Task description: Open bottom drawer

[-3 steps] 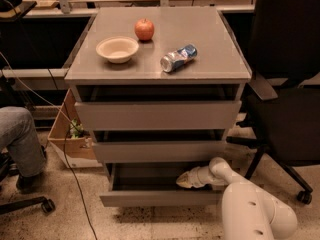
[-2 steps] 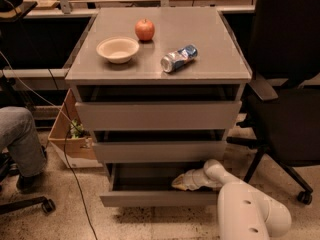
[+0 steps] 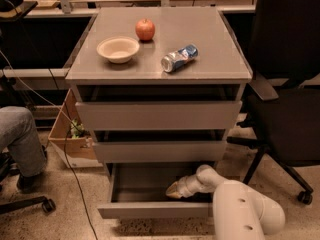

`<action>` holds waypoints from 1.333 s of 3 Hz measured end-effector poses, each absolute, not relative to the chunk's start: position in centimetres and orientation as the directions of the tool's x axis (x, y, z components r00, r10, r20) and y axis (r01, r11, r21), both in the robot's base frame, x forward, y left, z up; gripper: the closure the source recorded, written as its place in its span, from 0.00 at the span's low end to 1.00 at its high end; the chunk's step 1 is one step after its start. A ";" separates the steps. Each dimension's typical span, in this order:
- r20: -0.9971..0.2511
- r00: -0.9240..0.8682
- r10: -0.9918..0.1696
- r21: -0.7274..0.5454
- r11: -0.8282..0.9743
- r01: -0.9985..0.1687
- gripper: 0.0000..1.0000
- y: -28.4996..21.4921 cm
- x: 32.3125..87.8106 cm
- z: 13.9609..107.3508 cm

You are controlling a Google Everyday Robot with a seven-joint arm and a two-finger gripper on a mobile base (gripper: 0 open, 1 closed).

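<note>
The grey cabinet (image 3: 160, 74) has 3 drawer fronts stacked one above another. The bottom drawer (image 3: 155, 210), the slimmest of the 3, sits at the foot of the cabinet just above the speckled floor (image 3: 65, 219) and stands pulled out, so its shallow grey box interior shows from above.

The gripper (image 3: 174, 189) is inside that open box, toward its right side, low over the drawer's bottom, with its tan tip pointing left. It is closed. The white arm (image 3: 240, 211) reaches in from the lower right corner.

On the cabinet top lie 3 things: a red apple (image 3: 145, 29) near the back, a pale bowl (image 3: 118, 49) in front of it to the left, and a blue and silver can (image 3: 179, 58) lying on its side to the right. The can's print cannot be read.

A black office chair (image 3: 290, 84) stands just right of the cabinet. A cardboard box (image 3: 67, 136) sits on the floor at its left, and a person's knee (image 3: 20, 136) in grey trousers shows at the left edge.
</note>
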State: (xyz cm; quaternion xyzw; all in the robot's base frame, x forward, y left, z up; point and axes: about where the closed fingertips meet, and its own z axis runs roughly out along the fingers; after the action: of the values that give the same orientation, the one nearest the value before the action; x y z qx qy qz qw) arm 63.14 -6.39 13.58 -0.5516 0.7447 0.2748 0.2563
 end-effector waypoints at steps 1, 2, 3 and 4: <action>-0.663 -0.247 -0.707 0.163 0.186 -0.969 1.00 -4.9 60.4 12.6; -0.643 -0.243 -0.726 0.220 0.129 -0.967 1.00 -3.6 56.9 11.2; -0.631 -0.248 -0.735 0.256 0.105 -0.961 1.00 -3.4 55.1 10.7; -0.616 -0.259 -0.744 0.300 0.083 -0.950 1.00 -3.6 53.4 10.4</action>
State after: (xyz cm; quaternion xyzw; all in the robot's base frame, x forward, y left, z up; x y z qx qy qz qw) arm 53.37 -3.63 10.44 -0.5886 0.7196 0.3346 0.1545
